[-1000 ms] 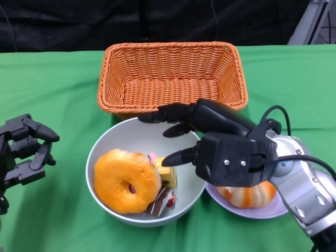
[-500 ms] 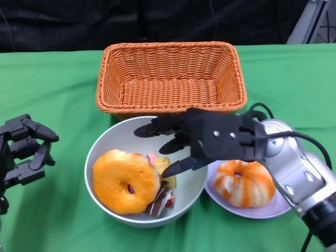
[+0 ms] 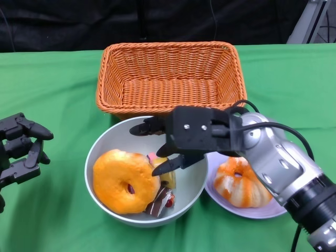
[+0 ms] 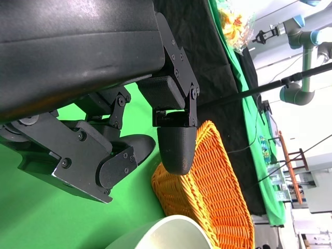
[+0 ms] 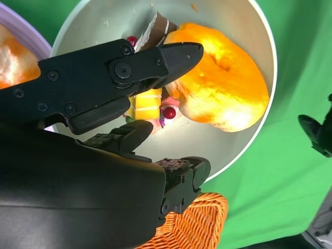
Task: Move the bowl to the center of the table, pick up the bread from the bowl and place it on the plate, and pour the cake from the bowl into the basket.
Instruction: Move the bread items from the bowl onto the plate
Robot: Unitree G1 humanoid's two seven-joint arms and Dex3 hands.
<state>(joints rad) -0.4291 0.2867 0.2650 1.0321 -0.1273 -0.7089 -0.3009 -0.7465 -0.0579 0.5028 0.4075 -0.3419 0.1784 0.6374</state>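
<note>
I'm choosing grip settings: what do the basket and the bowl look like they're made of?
The basket looks like woven wicker or rattan, orange and matte, with visible braided strands. The bowl seems to be smooth plastic or ceramic, pale grey-white with a soft sheen; which one is unclear.

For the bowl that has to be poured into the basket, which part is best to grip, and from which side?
Probably the bare rim of the bowl on the robot's left, taken from the side by the left hand. The doughnut-shaped bread and cake pieces fill the middle, the plate crowds the right edge, and the basket stands just behind.
</note>
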